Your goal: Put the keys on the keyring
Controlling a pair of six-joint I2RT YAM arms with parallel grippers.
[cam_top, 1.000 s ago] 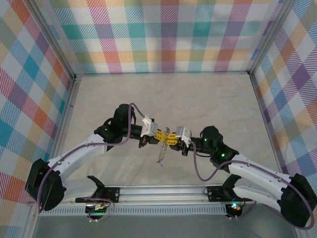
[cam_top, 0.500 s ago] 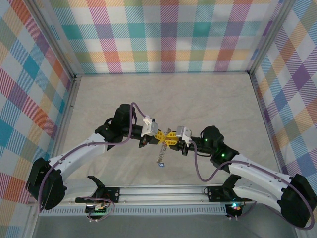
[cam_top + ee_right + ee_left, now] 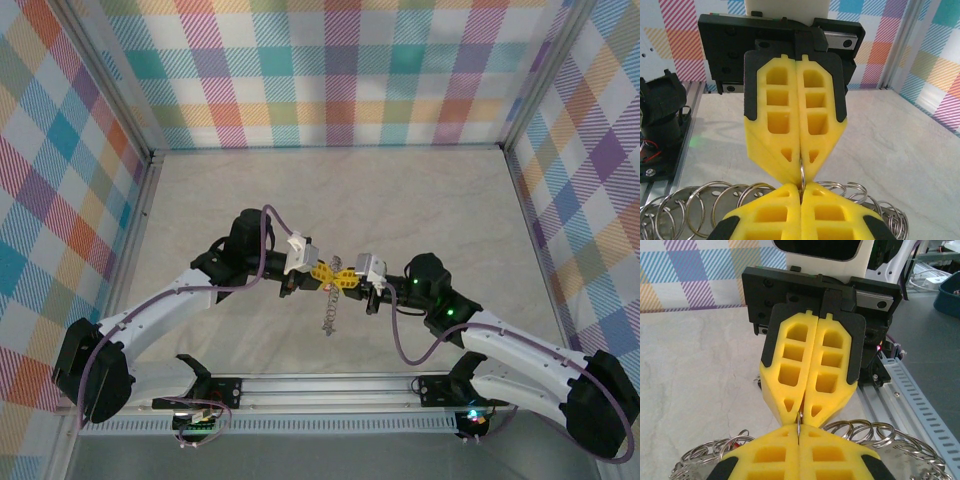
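Tip to tip, the left gripper (image 3: 325, 271) and right gripper (image 3: 346, 278) each have their fingers clamped on the keyring (image 3: 798, 426), held above the table (image 3: 420, 210). One grip should hold firm while the other prises the coil open. The ring is thin and silvery, its chain (image 3: 328, 315) dangling beneath

The table (image 3: 420, 200) was a pale, marbled beige top, closed in by plaid walls (image 3: 340, 70) at 9, 12 and 3 o'clock. A slotted metal rail (image 3: 330, 384) ran along its 6 o'clock edge. Just toward 6 o'clock from centre hung the keyring's chain (image 3: 328, 315); whether its end touched the top could not be told.
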